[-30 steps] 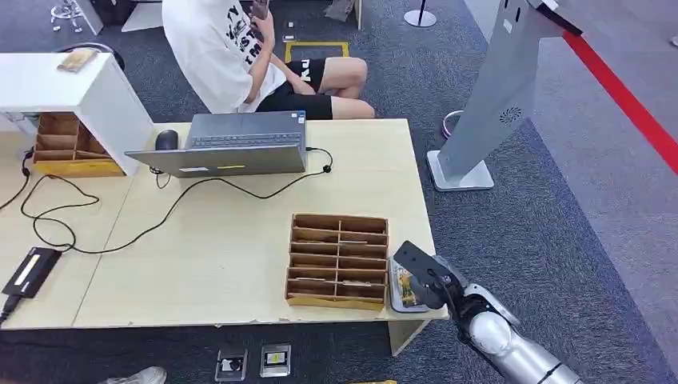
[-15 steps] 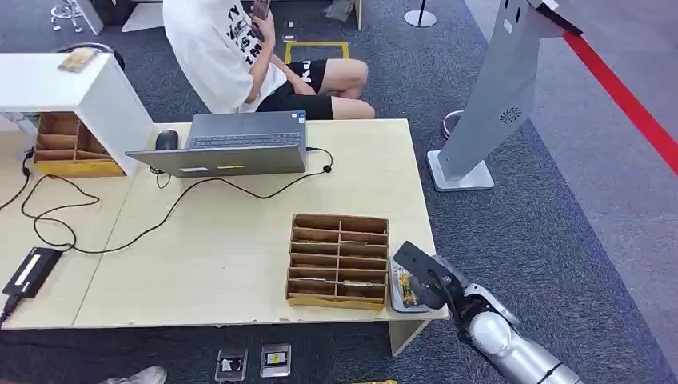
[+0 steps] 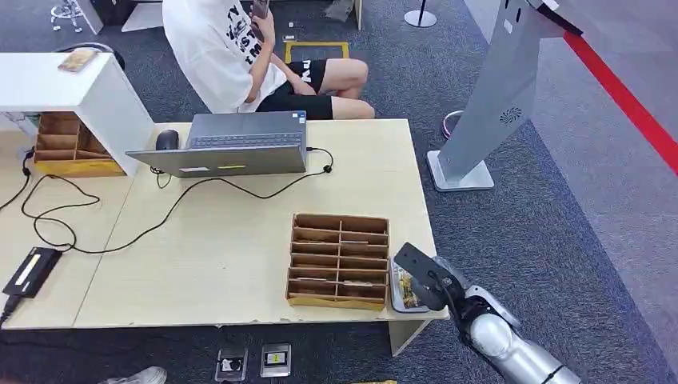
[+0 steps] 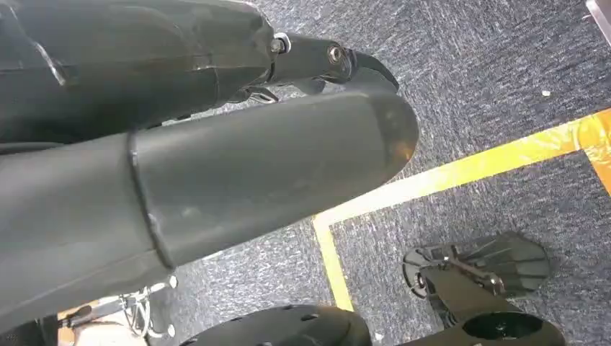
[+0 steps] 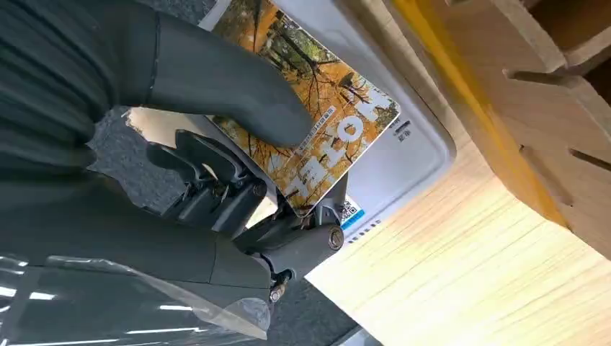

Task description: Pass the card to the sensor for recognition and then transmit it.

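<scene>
Right hand [image 5: 238, 166] at the tabletop's [image 3: 240, 240] near right corner, thumb pressed on the autumn-print card [image 5: 310, 122] and fingers beneath its edge, pinching it over the white sensor pad [image 5: 403, 155], just beside the wooden organiser [image 3: 339, 260].

My head view is evenly and brightly lit, with soft, faint shadows under the laptop [image 3: 232, 144] and the wooden organizer [image 3: 338, 260], and it stays sharp to the edges. My left wrist view is dimmer; the thumb [image 4: 238, 173] close to the lens is soft. My right wrist view shows pale glare on plastic wrap [image 5: 144, 303].
</scene>
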